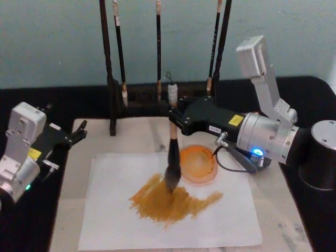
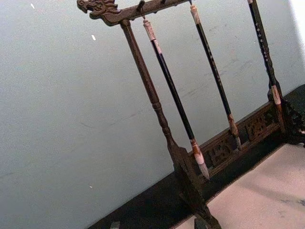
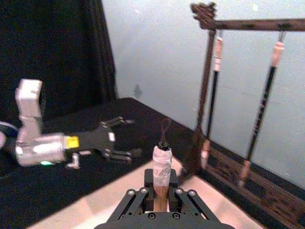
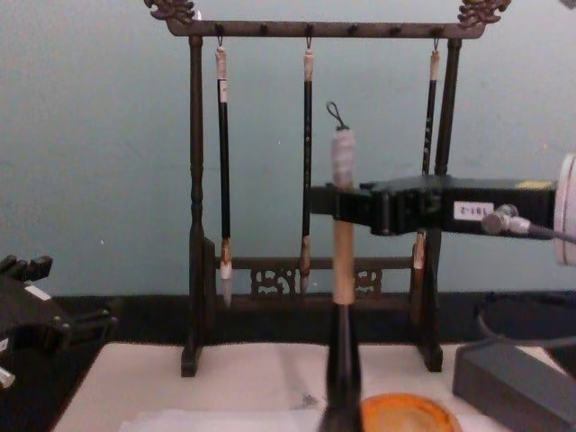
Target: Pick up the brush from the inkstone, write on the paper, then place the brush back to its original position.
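The right tool [image 1: 171,116] is found closed on the tan handle of the brush [image 1: 172,152], which is held nearly upright with its bristles pressed onto the paper [image 1: 226,220]. The contact point lies at the far end of a broad patch of ochre strokes [image 1: 173,203]. The paper is spread on a cream mat [image 1: 68,210] toward the near edge of the counter [image 1: 21,231]. The inkstone [image 1: 198,164] is seated at the paper's far edge, just beside the bristles on the side of the counter's right edge. The left tool [image 1: 79,132] is parked near the counter's left edge, its jaws spread and empty. Writing is judged to be in hand, and the return to the inkstone is not yet done. Several hazards are noted. The thin, wetted sheet is unsecured and may be dragged, creased or torn if the bristles are pushed too hard. The inkstone may be struck and shifted by a sideways stroke, being so close. The rack [image 1: 112,79] along the far edge may be fouled by the handle's top if the brush is tilted back.
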